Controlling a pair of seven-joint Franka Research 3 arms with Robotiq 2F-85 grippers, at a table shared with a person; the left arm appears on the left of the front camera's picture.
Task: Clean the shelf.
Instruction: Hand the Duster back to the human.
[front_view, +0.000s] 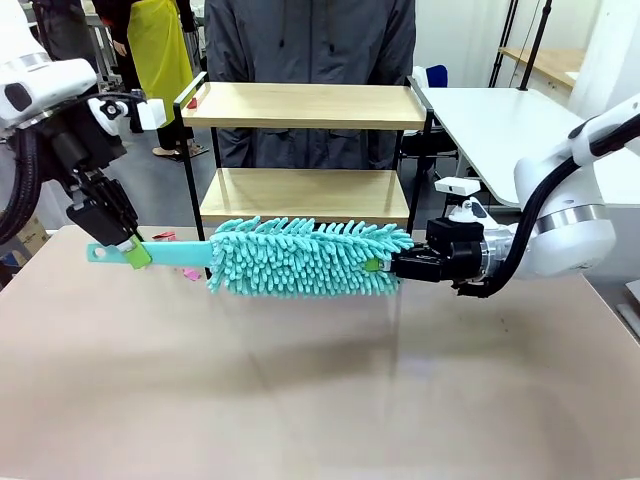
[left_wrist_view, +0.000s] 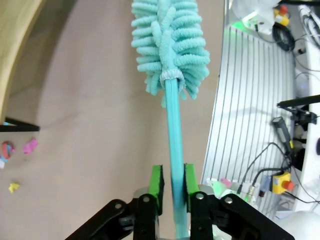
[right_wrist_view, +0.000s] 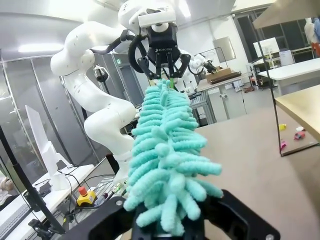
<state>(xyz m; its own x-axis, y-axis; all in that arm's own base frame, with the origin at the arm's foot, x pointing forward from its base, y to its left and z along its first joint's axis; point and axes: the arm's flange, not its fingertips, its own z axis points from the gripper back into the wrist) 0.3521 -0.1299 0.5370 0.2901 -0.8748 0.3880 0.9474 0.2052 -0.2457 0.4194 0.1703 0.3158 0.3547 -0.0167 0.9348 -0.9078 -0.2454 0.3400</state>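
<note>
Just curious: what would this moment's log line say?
left tool: around duster handle, grip unclear | right tool: shut on duster head | shelf: behind

Front view faces the person; both wrist views share the duster (front_view: 305, 257).

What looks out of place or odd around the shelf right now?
Small colourful scraps lie scattered on the table by the shelf's foot, like loose litter. Also odd: the teal duster hangs level above the table, held at one end, its handle between the left gripper's pads and its fluffy tip in the right gripper.
</note>
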